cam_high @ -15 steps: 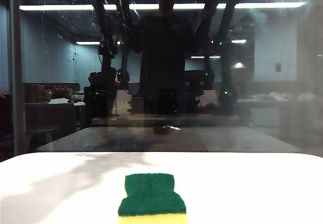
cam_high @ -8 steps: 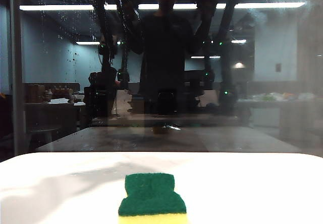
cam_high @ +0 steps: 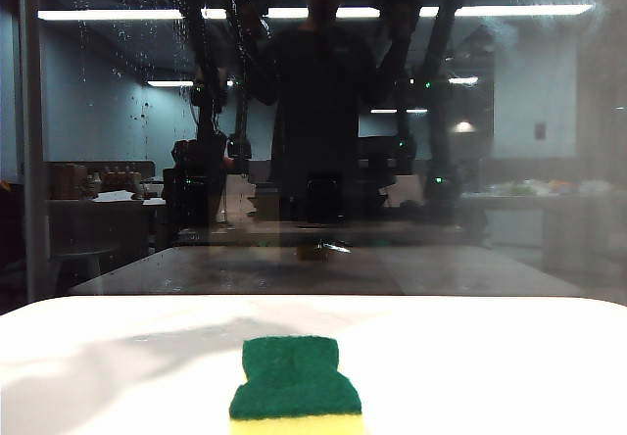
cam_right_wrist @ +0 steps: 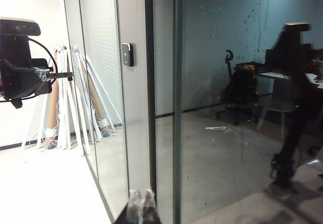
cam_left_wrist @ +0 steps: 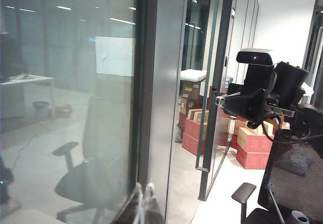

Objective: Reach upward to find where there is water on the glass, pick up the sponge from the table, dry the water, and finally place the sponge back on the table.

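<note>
Searching the glass [cam_high: 549, 141] is as far as I have got: both my arms are raised out of the exterior view, my left pincer [cam_left_wrist: 143, 204] clenched on nothing in front of the pane and my right pincer [cam_right_wrist: 141, 204] with its tips pressed together, empty too. The water [cam_high: 127, 72] shows as fine whitish droplets and thin streaks high on the left part of the pane. The sponge [cam_high: 296, 380] lies untouched, green side up, at the near middle of the white surface [cam_high: 490, 366], so by my judgement picking it up, drying and returning it are all left.
</note>
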### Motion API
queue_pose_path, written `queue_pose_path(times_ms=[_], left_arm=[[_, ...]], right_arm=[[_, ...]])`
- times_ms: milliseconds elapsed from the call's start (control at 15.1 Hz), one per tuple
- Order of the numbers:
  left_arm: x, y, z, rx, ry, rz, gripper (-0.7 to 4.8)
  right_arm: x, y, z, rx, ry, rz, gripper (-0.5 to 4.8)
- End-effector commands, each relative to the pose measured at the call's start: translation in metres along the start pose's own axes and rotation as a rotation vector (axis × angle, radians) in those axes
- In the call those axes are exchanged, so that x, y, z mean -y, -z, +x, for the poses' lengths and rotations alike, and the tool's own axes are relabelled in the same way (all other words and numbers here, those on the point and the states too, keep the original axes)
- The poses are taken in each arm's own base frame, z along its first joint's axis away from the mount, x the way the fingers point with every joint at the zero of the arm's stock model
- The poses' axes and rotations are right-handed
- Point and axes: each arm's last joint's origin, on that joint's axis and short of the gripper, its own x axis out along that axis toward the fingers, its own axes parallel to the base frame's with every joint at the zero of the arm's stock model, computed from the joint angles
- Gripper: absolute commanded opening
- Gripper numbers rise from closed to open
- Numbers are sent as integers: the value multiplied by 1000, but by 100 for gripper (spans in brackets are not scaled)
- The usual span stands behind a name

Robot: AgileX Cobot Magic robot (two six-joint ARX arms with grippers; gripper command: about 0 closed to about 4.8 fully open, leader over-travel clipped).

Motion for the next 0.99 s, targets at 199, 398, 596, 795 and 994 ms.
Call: queue_pose_path(times_ms=[199,398,596,795,994], left_arm=[[-9,-1,3,44,-79,3,-6],[-14,0,3,62,-142,44,-6],[-21,1,2,107,-358,122,-6],[-28,5,-1,100,-560,163,-6],[-36,11,-7,61,-863,233,-6]], right_arm=[[2,-4,-1,49,124,-9,-5],[8,-3,0,76,228,2,-5],[18,-2,0,110,400,-8,-5],[23,1,-3,101,606,-88,-5],[29,5,-8,81,850,-97,-5]])
